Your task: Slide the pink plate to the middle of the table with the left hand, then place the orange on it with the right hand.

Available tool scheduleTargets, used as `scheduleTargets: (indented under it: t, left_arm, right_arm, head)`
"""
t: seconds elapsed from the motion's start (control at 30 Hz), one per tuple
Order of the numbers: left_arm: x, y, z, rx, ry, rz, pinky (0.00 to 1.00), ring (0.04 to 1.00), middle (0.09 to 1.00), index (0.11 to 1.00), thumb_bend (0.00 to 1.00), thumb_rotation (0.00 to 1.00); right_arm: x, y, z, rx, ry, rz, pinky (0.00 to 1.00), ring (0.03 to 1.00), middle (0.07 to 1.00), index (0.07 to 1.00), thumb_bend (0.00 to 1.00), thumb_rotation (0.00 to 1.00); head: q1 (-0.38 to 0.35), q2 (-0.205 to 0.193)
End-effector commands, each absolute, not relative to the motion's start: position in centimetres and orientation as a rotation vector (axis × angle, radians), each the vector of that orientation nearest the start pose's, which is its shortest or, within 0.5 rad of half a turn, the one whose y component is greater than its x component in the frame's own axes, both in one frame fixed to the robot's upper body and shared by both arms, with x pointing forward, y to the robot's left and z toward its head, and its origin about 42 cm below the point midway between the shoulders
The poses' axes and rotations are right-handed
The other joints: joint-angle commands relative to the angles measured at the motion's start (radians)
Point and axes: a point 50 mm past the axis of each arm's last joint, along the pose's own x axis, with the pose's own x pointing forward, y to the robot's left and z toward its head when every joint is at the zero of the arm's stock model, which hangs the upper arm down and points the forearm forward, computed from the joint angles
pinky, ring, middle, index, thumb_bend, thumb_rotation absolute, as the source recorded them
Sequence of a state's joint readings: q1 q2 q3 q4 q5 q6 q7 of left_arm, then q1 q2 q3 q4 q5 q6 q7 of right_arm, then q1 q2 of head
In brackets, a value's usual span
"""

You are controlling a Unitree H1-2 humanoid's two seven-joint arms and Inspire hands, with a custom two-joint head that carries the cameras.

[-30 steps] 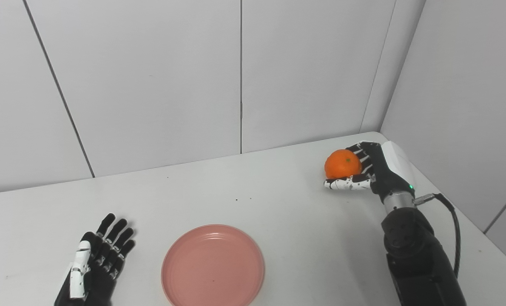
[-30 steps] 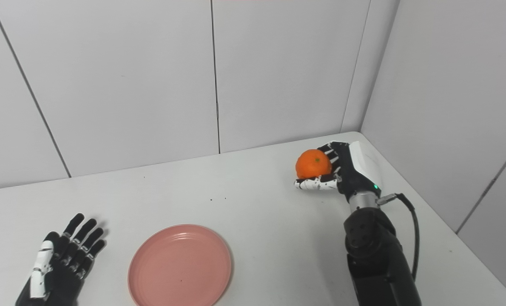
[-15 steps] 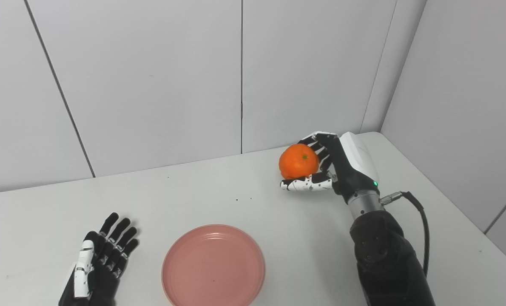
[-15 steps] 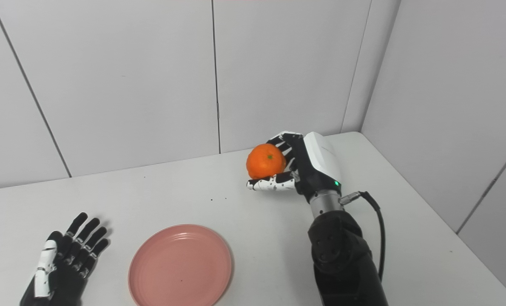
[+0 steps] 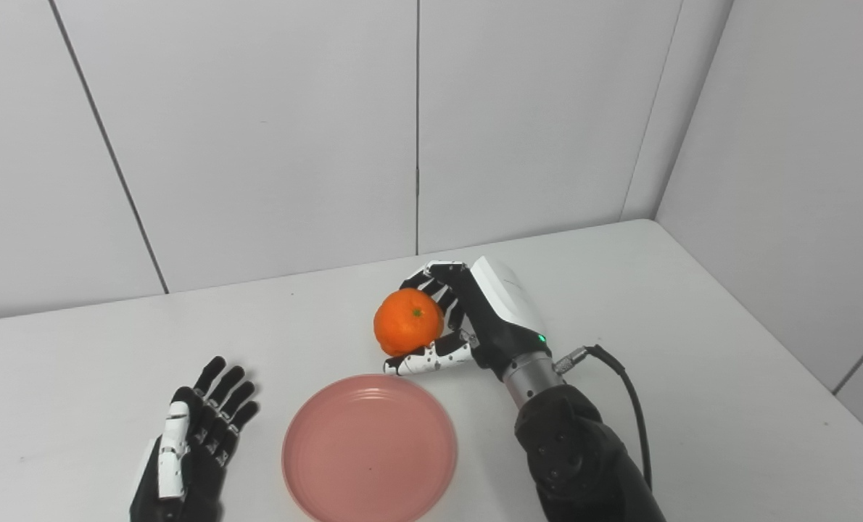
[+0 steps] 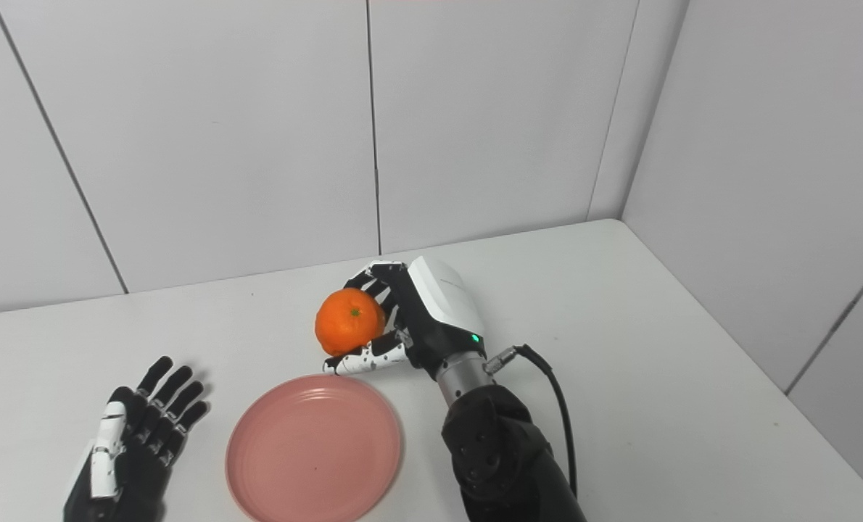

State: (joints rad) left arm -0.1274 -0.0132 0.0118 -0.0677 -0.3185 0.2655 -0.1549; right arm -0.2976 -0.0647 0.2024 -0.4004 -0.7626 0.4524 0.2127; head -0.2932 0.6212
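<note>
1. Pink plate: round, shallow, with nothing on it, lying flat on the white table near the front edge, close to the middle of the table's width.

2. Orange: held clear of the table at about 1 o'clock from the plate's centre, just beyond the plate's far rim. Its stem dimple faces the cameras.

3. Right hand: black fingers curl over the far side of the orange and the white speckled thumb lies under it, so the hand is clamped on the fruit. A white cover sits on the back of the hand, with a small green light near the wrist. A black cable loops from the wrist at 3 o'clock of the forearm.

4. Left hand: palm turned sideways at the table's near left, at 9 o'clock from the plate and apart from it. Fingers spread and straight, holding nothing. Whether it touches the table surface I cannot tell.

5. Wall panels: plain white, rising behind and to the right of the table.
</note>
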Motion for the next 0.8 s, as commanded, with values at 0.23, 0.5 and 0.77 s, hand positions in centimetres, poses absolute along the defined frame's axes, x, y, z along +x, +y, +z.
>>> scheduleTargets:
  t: [0.23,0.5,0.77]
  left_arm:
    - [31.1,16.7,13.1,-0.315,0.132,-0.225,0.89,0.887,0.898,0.885,0.39,1.00]
    - [31.2,15.1,13.4,-0.276,0.109,-0.237,0.89,0.891,0.897,0.885,0.40,1.00]
    - [31.2,14.2,13.6,-0.267,0.112,-0.226,0.88,0.883,0.894,0.885,0.41,1.00]
  right_arm:
    - [32.3,-13.5,25.2,-0.760,-0.333,0.113,0.29,0.378,0.463,0.522,0.66,0.09]
    - [32.3,-13.2,23.0,-0.772,-0.365,0.160,0.28,0.360,0.432,0.502,0.67,0.04]
    - [31.9,-13.5,20.7,-0.812,-0.333,0.192,0.28,0.364,0.445,0.488,0.55,0.11]
  head:
    - [0.132,0.026]
    - [0.247,0.044]
    - [0.304,0.055]
